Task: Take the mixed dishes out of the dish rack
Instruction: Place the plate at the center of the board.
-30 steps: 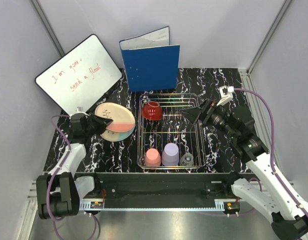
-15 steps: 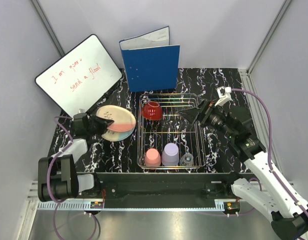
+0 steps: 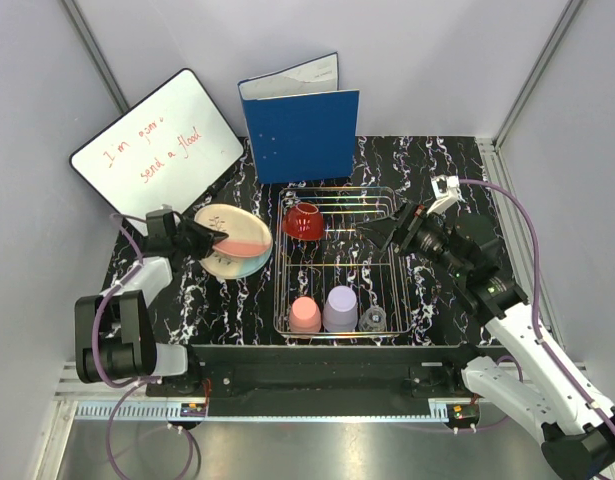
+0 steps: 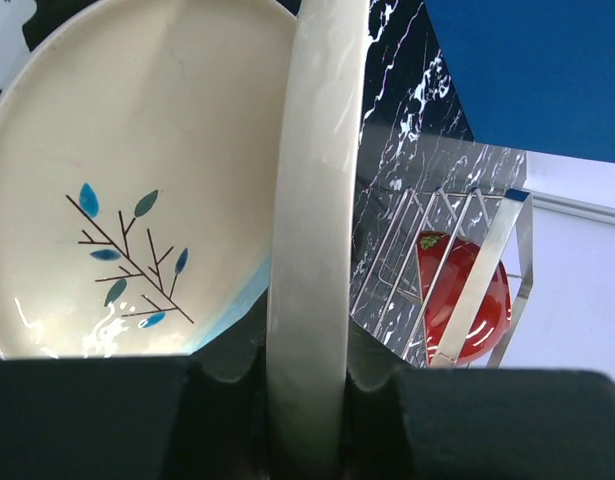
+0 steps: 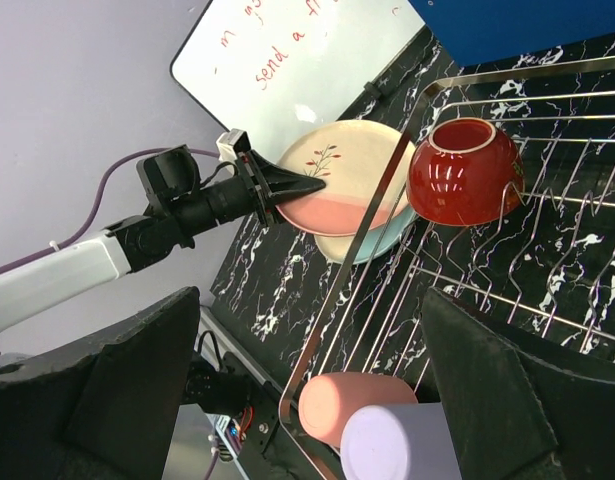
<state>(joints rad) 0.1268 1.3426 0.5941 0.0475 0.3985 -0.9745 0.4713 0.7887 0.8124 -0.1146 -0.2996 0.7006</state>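
Note:
The dish rack (image 3: 277,285) is a silver wire basket at the table's middle. In it are a red bowl (image 3: 303,220) at the back left and, at the front, a pink cup (image 3: 304,314), a lavender cup (image 3: 341,307) and a small clear glass (image 3: 373,319). Left of the rack the salmon pink plate (image 3: 245,234) lies over the pale blue plate (image 3: 249,264). My left gripper (image 3: 209,238) is shut on the salmon plate's rim (image 4: 317,230); the blue-leaf plate (image 4: 137,190) shows beside it. My right gripper (image 3: 380,232) is open and empty above the rack's back right.
A whiteboard (image 3: 157,150) leans at the back left and a blue binder (image 3: 302,125) stands behind the rack. In the right wrist view the rack's rim (image 5: 372,225) crosses between the plates and the bowl.
My left wrist has swung back and the plate in it has shifted slightly back. My right gripper has edged a little left over the rack.

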